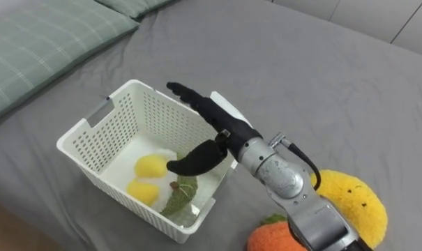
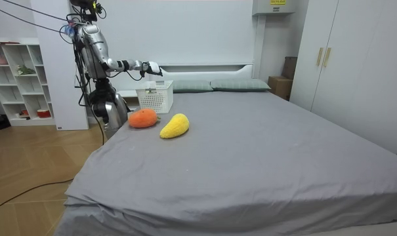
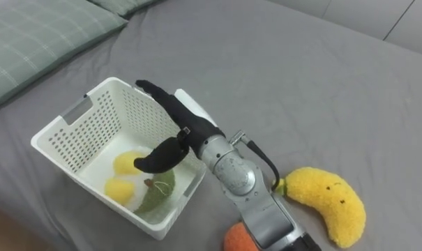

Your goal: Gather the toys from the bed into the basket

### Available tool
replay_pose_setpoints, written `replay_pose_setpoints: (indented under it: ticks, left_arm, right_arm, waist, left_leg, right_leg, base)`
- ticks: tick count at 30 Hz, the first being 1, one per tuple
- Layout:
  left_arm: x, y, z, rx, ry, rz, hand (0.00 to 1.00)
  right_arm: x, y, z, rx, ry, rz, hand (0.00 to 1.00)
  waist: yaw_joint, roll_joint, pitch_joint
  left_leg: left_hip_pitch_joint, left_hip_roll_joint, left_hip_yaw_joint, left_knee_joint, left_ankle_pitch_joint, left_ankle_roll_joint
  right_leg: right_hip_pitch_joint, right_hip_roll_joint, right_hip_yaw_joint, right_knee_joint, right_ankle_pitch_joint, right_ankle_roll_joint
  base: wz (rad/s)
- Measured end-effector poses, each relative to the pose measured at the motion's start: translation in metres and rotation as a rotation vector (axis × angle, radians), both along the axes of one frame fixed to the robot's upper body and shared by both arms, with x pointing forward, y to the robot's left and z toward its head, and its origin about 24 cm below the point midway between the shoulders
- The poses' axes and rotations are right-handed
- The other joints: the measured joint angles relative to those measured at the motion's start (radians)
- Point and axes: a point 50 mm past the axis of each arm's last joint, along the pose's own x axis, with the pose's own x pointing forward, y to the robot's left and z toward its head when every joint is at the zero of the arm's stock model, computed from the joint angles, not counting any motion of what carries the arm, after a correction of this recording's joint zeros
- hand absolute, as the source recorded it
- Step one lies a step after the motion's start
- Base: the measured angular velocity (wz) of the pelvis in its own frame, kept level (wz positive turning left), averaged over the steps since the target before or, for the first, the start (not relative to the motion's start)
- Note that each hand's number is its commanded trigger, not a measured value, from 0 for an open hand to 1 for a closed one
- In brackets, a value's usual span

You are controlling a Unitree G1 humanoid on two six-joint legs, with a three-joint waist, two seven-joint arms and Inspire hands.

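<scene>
A white slatted basket stands on the grey bed. Inside it lies a plush fruit with two yellow lumps and a green husk. My right hand hovers over the basket's right side, open, fingers straight and thumb pointing down, holding nothing. A yellow plush fruit with a small face lies on the bed to the right of my forearm. An orange plush toy sits just below it at the picture's bottom edge.
Green checked pillows lie at the head of the bed, left of the basket. I stand at the bed's side by the basket, with white shelves behind me and wardrobes at the room view's right.
</scene>
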Motion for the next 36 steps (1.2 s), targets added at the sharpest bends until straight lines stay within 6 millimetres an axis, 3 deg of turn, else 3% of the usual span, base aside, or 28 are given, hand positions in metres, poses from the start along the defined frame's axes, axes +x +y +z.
replay_pose_setpoints:
  ticks: [7,12,16,24,27,29,32,36]
  left_arm:
    - [-0.007,0.0,-0.002,0.0,0.022,0.006,0.0]
    - [-0.012,0.0,-0.004,0.004,0.043,0.014,0.0]
    - [-0.022,0.001,-0.005,0.006,0.069,0.023,0.0]
    - [-0.031,0.007,-0.004,0.026,0.062,0.089,0.0]
    - [-0.038,0.008,-0.004,0.033,0.056,0.128,0.0]
    - [-0.044,0.01,-0.004,0.037,0.066,0.143,0.0]
    - [-0.054,0.01,-0.005,0.039,0.091,0.15,0.0]
    - [-0.058,0.01,-0.005,0.037,0.096,0.162,0.0]
  right_arm:
    - [0.001,-0.007,0.002,-0.018,-0.031,-0.049,0.0]
    - [0.004,-0.026,0.006,0.045,-0.034,-0.144,0.0]
    - [0.006,-0.04,0.006,0.069,-0.04,-0.228,0.0]
    - [-0.004,-0.082,-0.015,0.042,-0.018,-0.435,0.0]
    - [-0.005,-0.108,-0.03,-0.014,0.025,-0.538,0.0]
    - [-0.005,-0.122,-0.035,-0.033,0.035,-0.606,0.0]
    - [-0.006,-0.136,-0.042,-0.043,0.057,-0.682,0.0]
    - [-0.01,-0.15,-0.053,-0.074,0.092,-0.739,0.0]
  waist:
    - [-0.042,0.016,-0.0069]
    - [-0.05,0.015,-0.0096]
    - [-0.083,0.013,-0.0113]
    - [-0.13,0.011,-0.0136]
    - [-0.135,0.01,-0.0143]
    - [-0.156,0.003,-0.0161]
    - [-0.179,0.0,-0.0163]
    - [-0.182,-0.007,-0.0186]
  left_leg:
    - [0.009,0.0,0.005,-0.002,0.0,0.0]
    - [0.013,-0.001,0.007,-0.002,0.0,0.001]
    - [0.014,0.0,0.011,-0.002,0.0,0.001]
    - [0.029,0.002,0.038,-0.015,0.0,0.004]
    - [0.047,0.003,0.049,-0.025,0.0,0.004]
    - [0.049,0.004,0.049,-0.025,-0.001,0.006]
    - [0.049,0.004,0.051,-0.025,-0.001,0.006]
    - [0.048,0.005,0.053,-0.022,-0.002,0.006]
  right_leg:
    - [0.005,0.0,0.007,0.001,0.001,0.001]
    - [0.007,0.0,0.008,0.003,0.001,0.001]
    - [0.006,-0.001,0.008,0.003,0.001,0.002]
    - [0.006,0.0,0.035,0.004,0.003,0.003]
    - [0.015,-0.001,0.041,0.003,0.004,0.005]
    - [0.016,-0.001,0.039,0.003,0.004,0.005]
    - [0.016,-0.001,0.039,0.002,0.004,0.005]
    - [0.016,-0.001,0.04,0.003,0.004,0.005]
  base:
    - [-0.02]
    - [0.0]
    - [0.0]
    - [-0.1]
    - [-0.12]
    - [0.0]
    - [0.0]
    - [-0.01]
